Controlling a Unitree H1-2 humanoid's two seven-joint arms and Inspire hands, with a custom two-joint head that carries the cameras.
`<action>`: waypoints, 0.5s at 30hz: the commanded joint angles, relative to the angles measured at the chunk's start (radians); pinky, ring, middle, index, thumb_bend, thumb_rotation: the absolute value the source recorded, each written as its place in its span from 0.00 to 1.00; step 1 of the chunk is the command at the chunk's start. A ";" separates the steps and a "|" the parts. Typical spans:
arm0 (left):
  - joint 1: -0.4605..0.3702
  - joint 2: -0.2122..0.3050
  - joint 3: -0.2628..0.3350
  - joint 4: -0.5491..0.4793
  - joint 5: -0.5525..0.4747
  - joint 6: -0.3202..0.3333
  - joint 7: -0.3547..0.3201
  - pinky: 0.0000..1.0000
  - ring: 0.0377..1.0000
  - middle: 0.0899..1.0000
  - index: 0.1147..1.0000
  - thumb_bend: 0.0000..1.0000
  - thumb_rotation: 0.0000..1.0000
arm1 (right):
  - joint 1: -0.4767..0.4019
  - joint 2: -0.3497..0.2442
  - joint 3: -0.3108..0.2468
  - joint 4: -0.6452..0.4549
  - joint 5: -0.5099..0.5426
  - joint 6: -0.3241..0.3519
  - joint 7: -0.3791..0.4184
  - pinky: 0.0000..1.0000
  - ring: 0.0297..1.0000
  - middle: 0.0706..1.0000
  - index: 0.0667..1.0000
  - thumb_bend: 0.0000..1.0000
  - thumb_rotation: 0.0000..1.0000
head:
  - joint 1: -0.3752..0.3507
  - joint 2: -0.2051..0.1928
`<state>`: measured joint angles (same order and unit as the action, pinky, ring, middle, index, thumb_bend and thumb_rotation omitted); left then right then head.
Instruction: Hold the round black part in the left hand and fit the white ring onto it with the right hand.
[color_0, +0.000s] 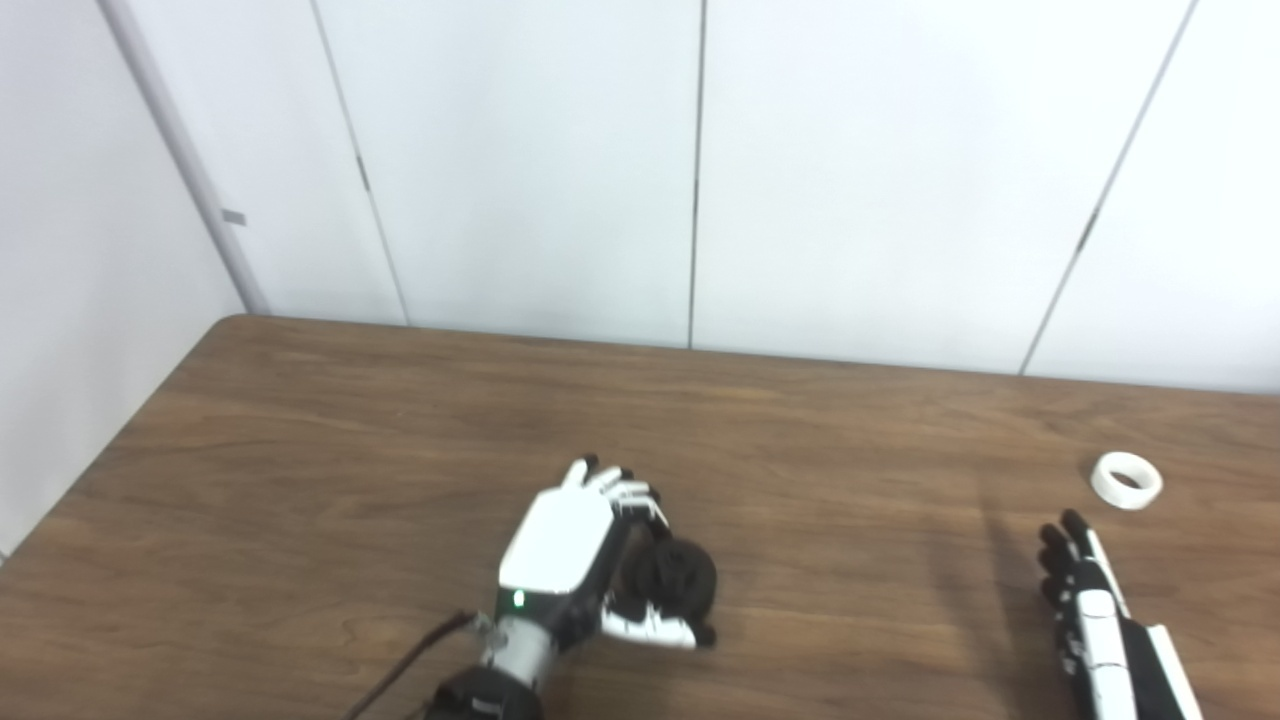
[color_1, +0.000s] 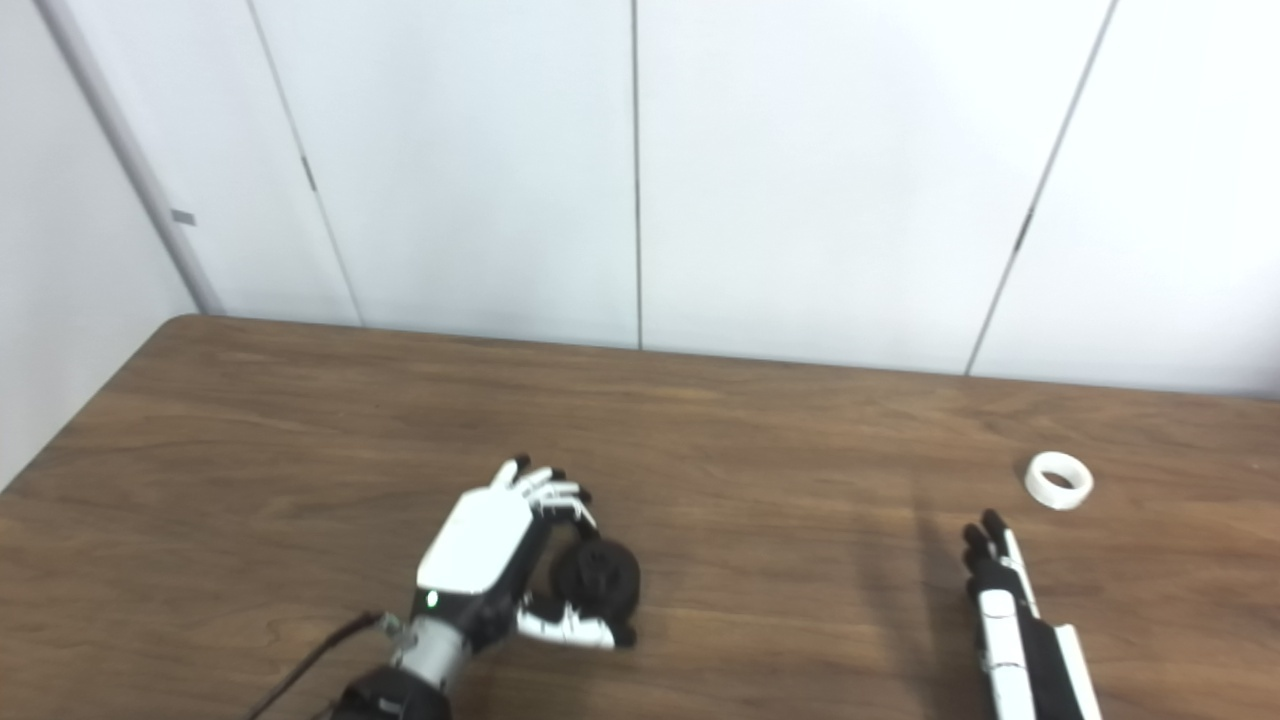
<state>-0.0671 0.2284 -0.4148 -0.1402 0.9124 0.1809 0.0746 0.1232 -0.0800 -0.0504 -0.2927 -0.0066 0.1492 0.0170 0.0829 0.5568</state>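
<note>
The round black part (color_0: 678, 578) lies on the wooden table (color_0: 400, 440), low in the middle of the view. My left hand (color_0: 585, 560) curls around it, fingers bent over its far side and thumb along its near side; I cannot tell whether the grip is closed. The white ring (color_0: 1126, 479) lies flat at the right. My right hand (color_0: 1085, 600) sits a short way in front of the ring, apart from it, fingers held straight and holding nothing.
White wall panels (color_0: 700, 170) stand behind the table's far edge. The table's left edge runs diagonally at the left. A black cable (color_0: 400, 670) trails from the left wrist.
</note>
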 joint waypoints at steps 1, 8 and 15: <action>-0.006 -0.006 -0.002 -0.036 0.018 -0.034 0.013 1.00 0.91 0.78 0.42 0.53 0.06 | -0.014 0.005 0.004 -0.011 -0.005 -0.058 -0.004 0.99 0.97 0.95 0.98 0.48 1.00 | -0.018 0.011; 0.044 -0.022 -0.028 -0.031 0.025 -0.089 0.016 1.00 0.91 0.79 0.42 0.52 0.05 | -0.014 0.012 0.007 -0.009 -0.021 -0.057 -0.019 0.95 0.94 0.92 0.95 0.53 0.97 | -0.077 0.045; 0.069 -0.022 -0.039 -0.015 0.047 -0.118 0.014 1.00 0.91 0.79 0.42 0.52 0.06 | -0.017 0.015 0.013 -0.040 -0.044 -0.023 -0.027 0.93 0.93 0.92 0.95 0.54 0.99 | -0.107 0.085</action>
<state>-0.0050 0.2004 -0.4499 -0.1492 0.9380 0.0715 0.0915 0.1213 -0.0735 -0.0380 -0.2849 -0.0457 0.1367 -0.0019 -0.0229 0.6411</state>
